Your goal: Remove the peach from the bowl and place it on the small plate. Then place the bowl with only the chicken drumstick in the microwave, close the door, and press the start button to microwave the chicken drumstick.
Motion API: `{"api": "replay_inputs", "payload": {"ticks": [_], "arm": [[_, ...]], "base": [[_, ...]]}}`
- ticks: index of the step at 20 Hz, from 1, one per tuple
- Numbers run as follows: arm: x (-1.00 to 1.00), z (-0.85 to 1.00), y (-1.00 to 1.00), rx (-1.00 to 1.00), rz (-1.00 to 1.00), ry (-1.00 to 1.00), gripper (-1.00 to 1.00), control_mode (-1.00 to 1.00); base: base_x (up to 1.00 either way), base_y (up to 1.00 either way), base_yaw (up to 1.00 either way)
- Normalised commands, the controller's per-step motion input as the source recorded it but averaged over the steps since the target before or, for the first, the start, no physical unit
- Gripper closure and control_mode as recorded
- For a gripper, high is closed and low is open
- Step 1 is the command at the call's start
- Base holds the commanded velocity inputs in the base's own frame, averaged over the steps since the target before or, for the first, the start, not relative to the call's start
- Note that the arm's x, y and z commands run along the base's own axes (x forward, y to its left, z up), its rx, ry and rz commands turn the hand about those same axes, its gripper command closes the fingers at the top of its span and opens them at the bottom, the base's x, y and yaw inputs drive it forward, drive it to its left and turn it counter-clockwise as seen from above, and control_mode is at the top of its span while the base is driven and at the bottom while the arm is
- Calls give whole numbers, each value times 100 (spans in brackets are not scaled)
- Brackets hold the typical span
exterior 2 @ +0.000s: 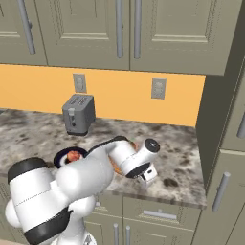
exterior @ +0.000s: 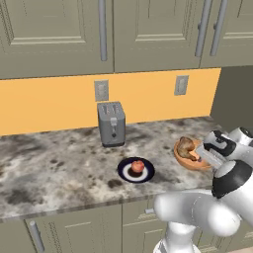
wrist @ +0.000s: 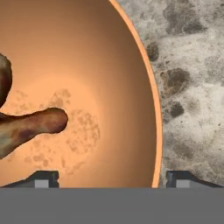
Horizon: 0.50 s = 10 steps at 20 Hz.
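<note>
The orange bowl (exterior: 191,159) sits on the counter at the right with the brown chicken drumstick (exterior: 186,147) in it. In the hand view the drumstick (wrist: 30,127) lies at the left of the bowl's floor (wrist: 96,65). My gripper (wrist: 113,179) is open and straddles the bowl's right rim, one fingertip (wrist: 41,179) inside the bowl and the other over the counter. From the left base view the gripper (exterior: 203,159) hangs at the bowl's right edge. The peach (exterior: 138,166) rests on the small plate (exterior: 124,173), left of the bowl. The microwave and its door are out of view.
A grey toaster (exterior: 111,123) stands against the orange backsplash behind the plate. Beige wall cabinets (exterior: 59,34) hang above the marbled counter (exterior: 54,168). A tall cabinet side (exterior 2: 215,124) bounds the counter on the right. My arm (exterior 2: 86,177) covers most of the bowl in the right base view.
</note>
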Motion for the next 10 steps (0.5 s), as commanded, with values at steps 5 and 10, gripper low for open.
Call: {"api": "replay_inputs", "payload": {"ticks": [5, 10], "arm": [[2, -3, -1, 2, 0, 1, 100, -100], [0, 1, 0, 0, 0, 0, 100, -100]], "base": [[0, 0, 0], [0, 0, 0]]}}
